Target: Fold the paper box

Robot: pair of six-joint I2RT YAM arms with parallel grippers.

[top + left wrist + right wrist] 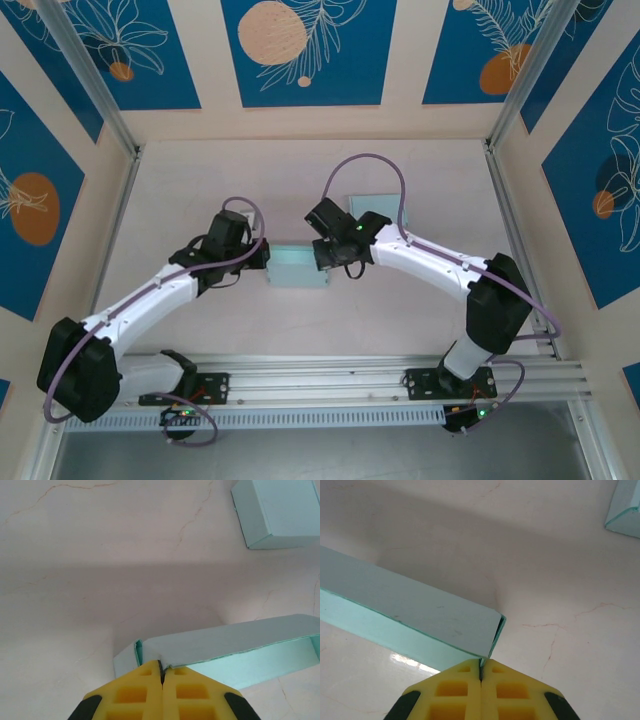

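The left gripper (161, 666) is clenched, its yellow fingers (132, 695) pressed flat together on the rim of the paper box (235, 642) at its left end, next to the small tucked flap. Pinching there pins that end so the long wall cannot slide while the other end is worked.

The right gripper (480, 666) is likewise clenched, and its tip meets the bottom of the box's right-hand corner. It seems to nip the edge of the end panel, though the seam between the pads hides whether paper is really caught. Held at both ends, the paper box (415, 605) is stretched between the two arms, which suits squaring up or creasing a wall.

From above, the paper box (298, 266) lies about midway across the tabletop (300, 170), a little nearer the near edge than the far one. Its long side runs parallel to those edges.

A second box (362, 203) sits beyond it toward the far edge, partly under the right arm and apart from the first. The left side and the far left corner of the tabletop are open. The right arm has less room behind it, since the second box (626, 507) lies near its wrist.
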